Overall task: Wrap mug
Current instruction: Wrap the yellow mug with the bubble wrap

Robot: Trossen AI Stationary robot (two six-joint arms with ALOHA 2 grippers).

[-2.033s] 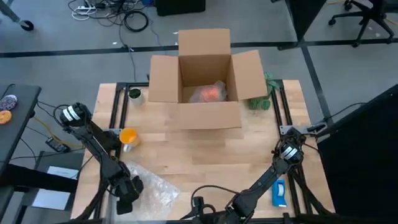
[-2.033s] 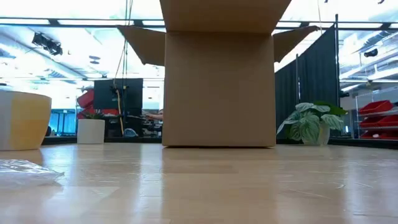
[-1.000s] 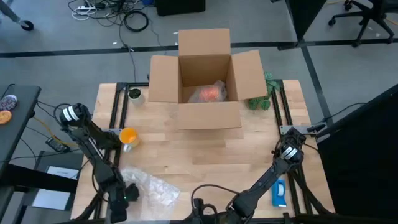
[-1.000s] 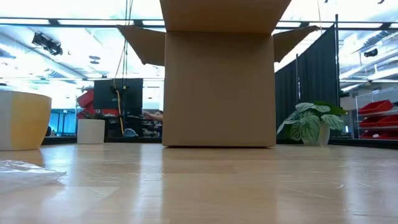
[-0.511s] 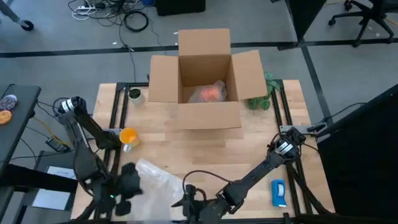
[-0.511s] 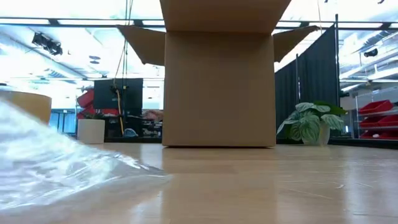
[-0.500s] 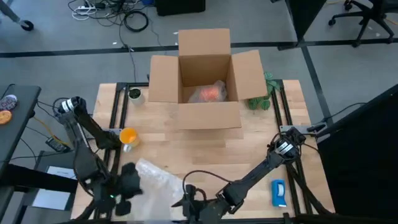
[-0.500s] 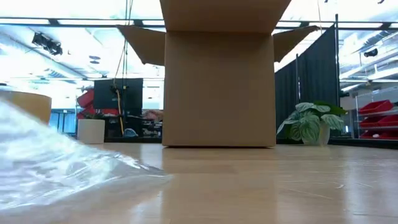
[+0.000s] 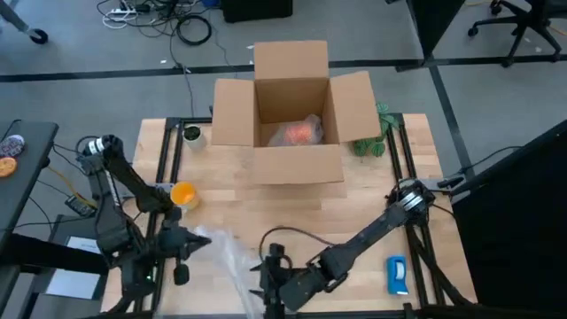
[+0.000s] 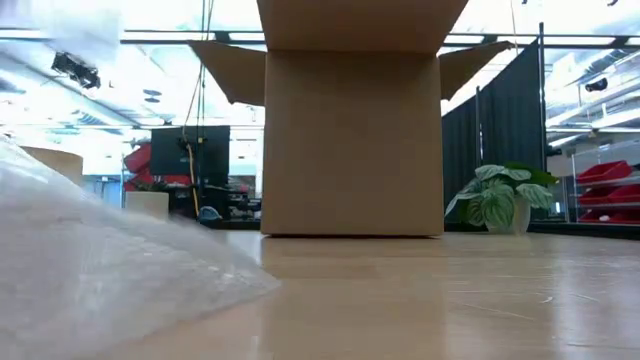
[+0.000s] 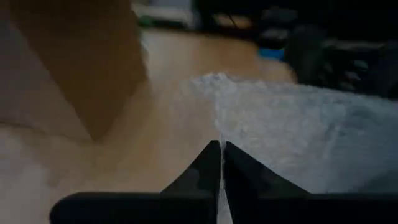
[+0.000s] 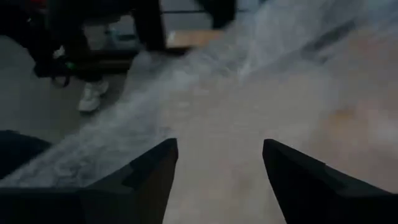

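Left gripper [image 11: 221,149] pinches bubble wrap [image 11: 298,130], right gripper [image 12: 217,155] spread wide nearby; thin grip may slip, dropping sheet short of mug [image 9: 183,194].

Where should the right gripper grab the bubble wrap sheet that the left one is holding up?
Probably the free edge of the bubble wrap nearest the right gripper, coming in from the table's near side. The left gripper is shut on the opposite edge, so the sheet hangs thin, a flat edge that open fingers can straddle.
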